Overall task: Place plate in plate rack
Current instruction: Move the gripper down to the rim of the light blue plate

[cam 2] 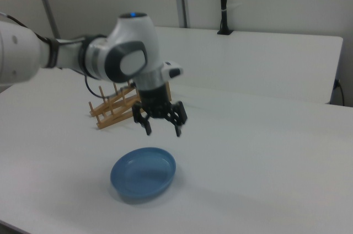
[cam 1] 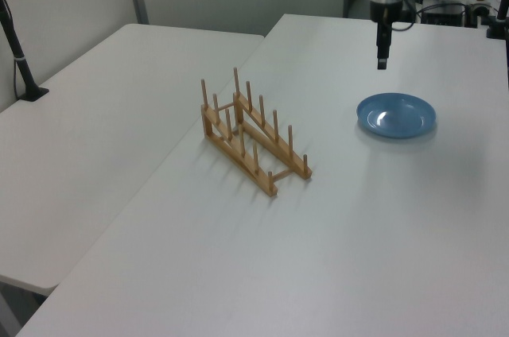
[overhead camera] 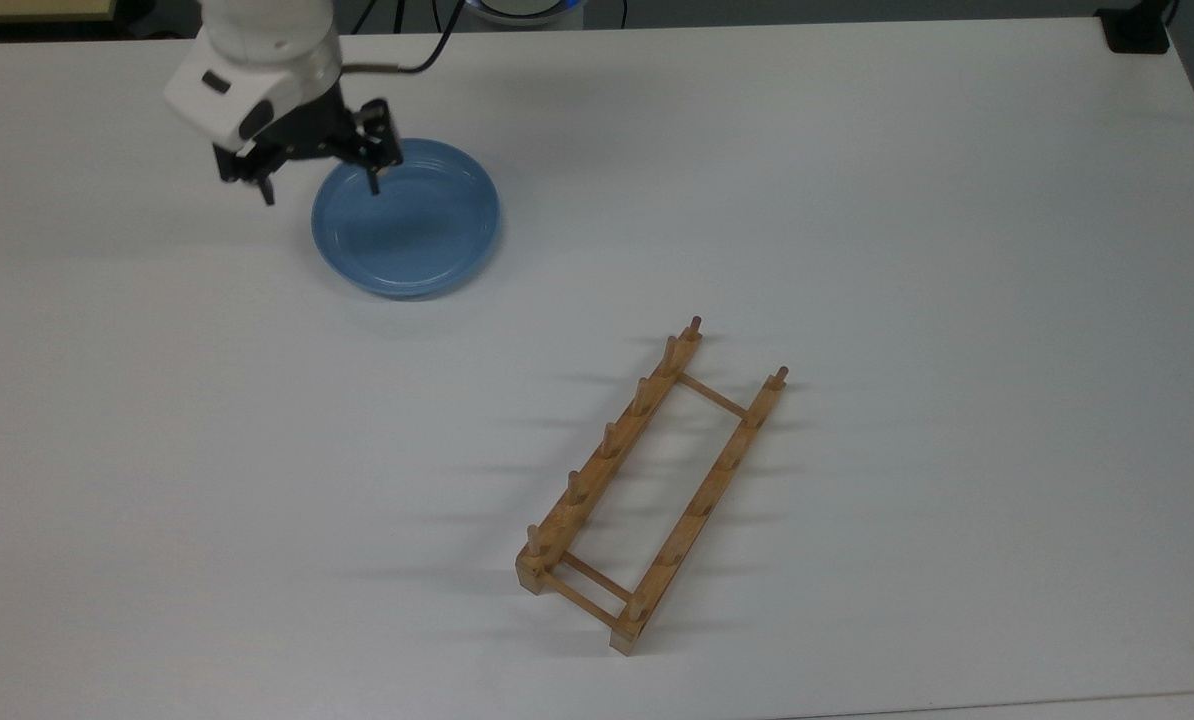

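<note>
The claw hangs in the air with its two fingers spread wide apart, and it holds nothing. In the right view the claw is up above the plate and not touching it. In the top view one finger sits over the inside of the plate, near its rim on the top view's left, and the other finger sits out past that rim, over the bare white worktop. So the rim looks to lie between the two fingers, only lower down. That is the thing that matters most for the next move: the plate is straight below the claw, so I think the claw needs to go down, not sideways, and then close on the rim. The plate is round and blue and lies flat on the worktop, right way up. It is low and smooth, so it might slip when it is pinched by its edge. The plate rack is well apart from the plate, toward the bottom right of the top view. It is long and thin and made of light wood, with pegs standing up in two rows. Its long side runs slanted in the top view, from lower left to upper right. No plate is in it yet, so the job is only at its start
</note>
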